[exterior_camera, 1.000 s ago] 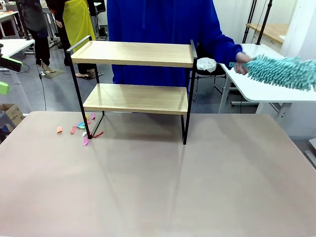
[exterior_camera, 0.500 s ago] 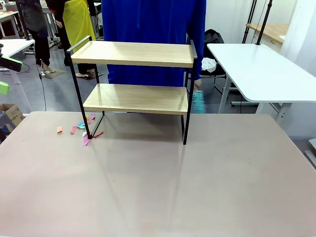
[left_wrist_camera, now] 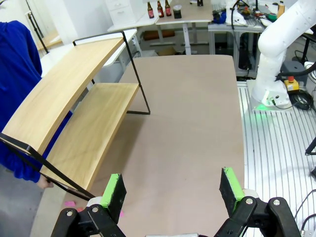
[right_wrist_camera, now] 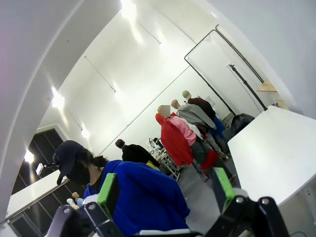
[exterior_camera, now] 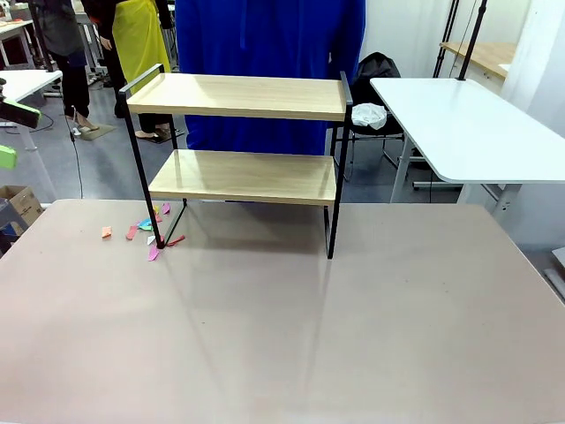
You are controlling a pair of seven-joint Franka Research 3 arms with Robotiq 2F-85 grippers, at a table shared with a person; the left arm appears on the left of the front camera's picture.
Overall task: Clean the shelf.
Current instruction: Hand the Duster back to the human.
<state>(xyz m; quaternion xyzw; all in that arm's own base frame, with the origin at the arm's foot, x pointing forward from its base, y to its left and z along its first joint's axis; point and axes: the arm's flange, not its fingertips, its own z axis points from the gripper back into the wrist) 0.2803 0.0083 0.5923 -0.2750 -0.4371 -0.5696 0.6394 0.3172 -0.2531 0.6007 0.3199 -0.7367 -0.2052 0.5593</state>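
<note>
You've got the small two-tier shelf of light wood boards in a thin black metal frame (exterior_camera: 238, 137) standing at the far side of the beige tabletop (exterior_camera: 282, 336), at about 12 o'clock from your camera, slightly toward 11. Both boards look bare, and the raised rails at the ends of the top board stand upright. Right behind it, a person in a bright blue top (exterior_camera: 265, 53) stands close against the far edge of the table.

Down at the shelf's left front leg, at roughly 10 o'clock, a scatter of small pink, orange and teal paper scraps (exterior_camera: 146, 231) lies on the tabletop, some touching the leg and some just beside it. Off at 2 o'clock sits a separate white table (exterior_camera: 468, 132), well apart from the shelf.

From your left wrist camera, the left gripper (left_wrist_camera: 173, 190) hangs above the tabletop with its green-padded fingers spread wide and nothing between them; the shelf (left_wrist_camera: 74, 113) runs toward 10 o'clock in that view, and the white base of the other arm (left_wrist_camera: 274, 64) stands at 2 o'clock.

Your right gripper (right_wrist_camera: 165, 192) is tipped up toward the room, fingers wide apart and empty, with the person in blue (right_wrist_camera: 133, 197) beyond them and the white table (right_wrist_camera: 276, 153) at 3 o'clock.
</note>
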